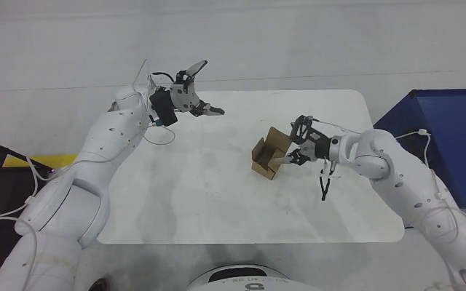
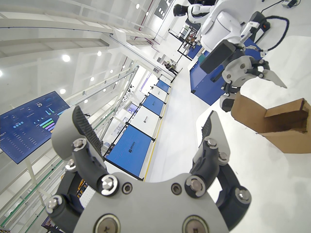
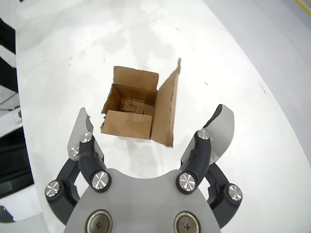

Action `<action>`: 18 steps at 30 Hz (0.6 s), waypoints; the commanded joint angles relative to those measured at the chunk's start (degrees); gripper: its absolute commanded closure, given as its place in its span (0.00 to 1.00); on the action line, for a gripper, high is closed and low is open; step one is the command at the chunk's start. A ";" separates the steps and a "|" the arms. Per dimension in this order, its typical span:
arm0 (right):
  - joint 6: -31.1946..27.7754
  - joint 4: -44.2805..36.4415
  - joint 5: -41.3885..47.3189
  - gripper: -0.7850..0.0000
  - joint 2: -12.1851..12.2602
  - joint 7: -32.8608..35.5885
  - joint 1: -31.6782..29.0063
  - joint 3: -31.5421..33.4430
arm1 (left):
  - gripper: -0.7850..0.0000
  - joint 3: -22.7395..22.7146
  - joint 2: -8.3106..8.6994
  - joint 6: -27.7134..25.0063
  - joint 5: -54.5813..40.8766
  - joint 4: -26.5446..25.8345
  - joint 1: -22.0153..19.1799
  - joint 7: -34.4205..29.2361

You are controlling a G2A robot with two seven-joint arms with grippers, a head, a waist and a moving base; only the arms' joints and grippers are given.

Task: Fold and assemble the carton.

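Small brown cardboard carton (image 3: 131, 122) stands mouth-up on the white rounded surface (image 1: 218, 196), right of centre. One long flap is upright and the shorter flaps are partly splayed. Right gripper (image 3: 152, 111) hangs just beside it, jaws wide, empty, no contact. Left gripper (image 2: 145, 112) is raised near the far left edge, well apart, jaws also wide and empty. Likely step: closing the flaps. You should tuck the short flaps before the long one, push slowly, and brace the far wall with the left arm, since the light carton will probably slide.

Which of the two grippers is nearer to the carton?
The right gripper, jaws open just beside the carton; the left gripper is far off, across the table.
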 commanded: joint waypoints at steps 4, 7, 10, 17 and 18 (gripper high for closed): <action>0.44 2.43 -6.24 0.00 1.72 -20.93 -12.59 7.78 | 0.00 0.00 0.00 0.00 0.00 0.00 0.00 0.00; 0.69 3.26 -9.99 0.00 2.08 -29.47 -17.66 9.94 | 0.00 0.00 0.00 0.00 0.00 0.00 0.00 0.00; 0.07 4.13 -12.27 0.00 1.90 -32.80 -19.54 9.82 | 0.00 2.27 0.50 3.98 11.10 0.86 -1.50 -14.54; -2.99 6.66 -13.85 0.00 0.56 -32.63 -16.48 6.96 | 0.00 10.50 0.52 -0.73 34.43 -7.20 -5.56 -22.71; -3.60 7.10 -13.89 0.00 0.37 -32.75 -16.00 6.60 | 0.00 10.77 0.33 0.59 34.71 -7.19 -5.73 -21.75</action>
